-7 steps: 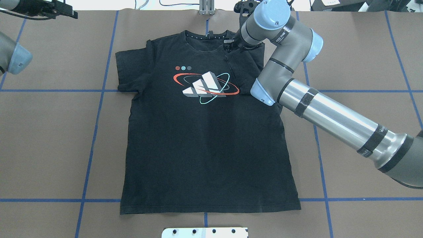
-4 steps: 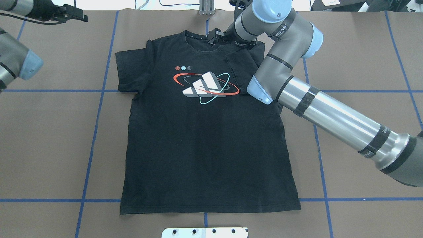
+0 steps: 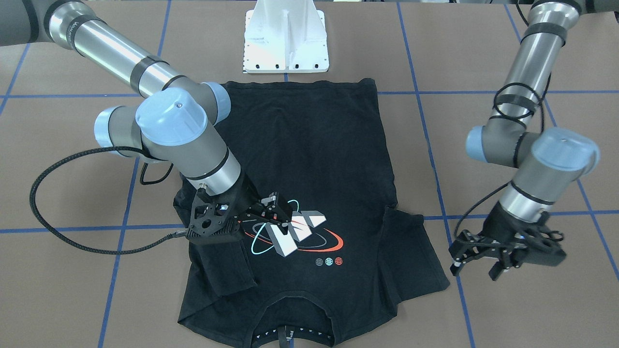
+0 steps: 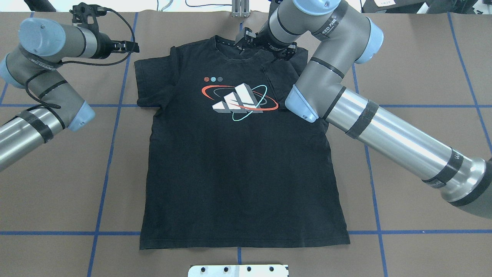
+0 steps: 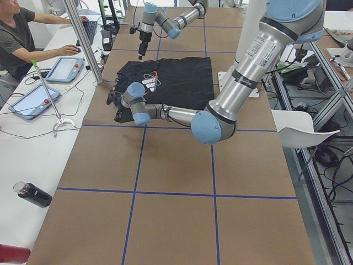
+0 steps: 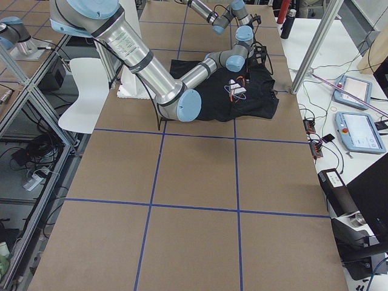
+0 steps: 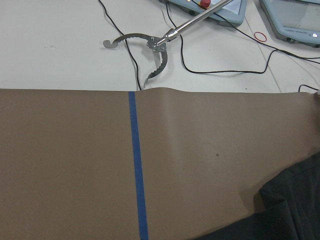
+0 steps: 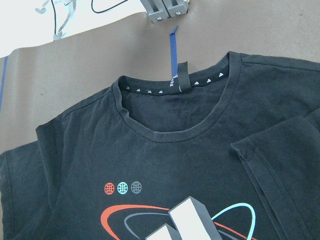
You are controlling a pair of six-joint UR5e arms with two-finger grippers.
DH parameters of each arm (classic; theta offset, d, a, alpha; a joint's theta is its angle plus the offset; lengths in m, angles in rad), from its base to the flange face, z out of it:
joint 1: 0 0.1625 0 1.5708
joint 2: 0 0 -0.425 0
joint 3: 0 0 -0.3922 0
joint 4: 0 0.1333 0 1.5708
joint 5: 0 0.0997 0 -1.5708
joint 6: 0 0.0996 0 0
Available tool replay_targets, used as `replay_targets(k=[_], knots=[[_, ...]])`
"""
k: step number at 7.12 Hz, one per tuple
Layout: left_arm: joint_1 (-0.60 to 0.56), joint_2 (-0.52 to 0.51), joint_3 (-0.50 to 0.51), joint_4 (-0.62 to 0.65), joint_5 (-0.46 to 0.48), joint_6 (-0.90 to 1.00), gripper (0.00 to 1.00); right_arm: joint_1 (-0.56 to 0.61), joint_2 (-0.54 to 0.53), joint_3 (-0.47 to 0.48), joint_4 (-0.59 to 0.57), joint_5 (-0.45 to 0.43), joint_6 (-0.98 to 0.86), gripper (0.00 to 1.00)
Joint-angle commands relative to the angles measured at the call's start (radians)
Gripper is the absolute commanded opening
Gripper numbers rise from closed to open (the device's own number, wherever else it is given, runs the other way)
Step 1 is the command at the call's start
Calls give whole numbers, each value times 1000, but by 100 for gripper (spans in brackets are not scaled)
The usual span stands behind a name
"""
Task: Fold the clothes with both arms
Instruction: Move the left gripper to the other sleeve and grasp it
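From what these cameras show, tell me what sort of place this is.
Most likely a robotics lab workcell: a brown table gridded with blue tape, two teach pendants on the white side bench, and a person working at that bench.

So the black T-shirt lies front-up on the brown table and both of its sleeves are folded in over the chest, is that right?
Not quite. Only one sleeve is folded in. The right-side sleeve, on the robot's right, lies over the chest of the T-shirt, while the left-side sleeve is spread flat on the table. The overhead exterior view shows this. The shirt does lie front-up.
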Motion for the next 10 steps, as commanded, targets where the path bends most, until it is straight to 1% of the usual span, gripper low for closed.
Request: replay_targets(k=[1, 2, 6, 8, 10], knots=[[42, -44, 102, -51, 68, -2, 86, -1, -12, 16, -19, -3, -8, 100], [43, -44, 107, -51, 70, -2, 82, -1, -17, 16, -19, -3, -12, 100], [60, -58, 138, -51, 73, 0, 75, -1, -20, 16, -17, -5, -17, 100], [63, -67, 153, -51, 73, 0, 67, 0, -20, 16, -17, -5, -17, 100], [63, -72, 161, -51, 73, 0, 64, 0, -20, 16, -17, -5, -18, 100]])
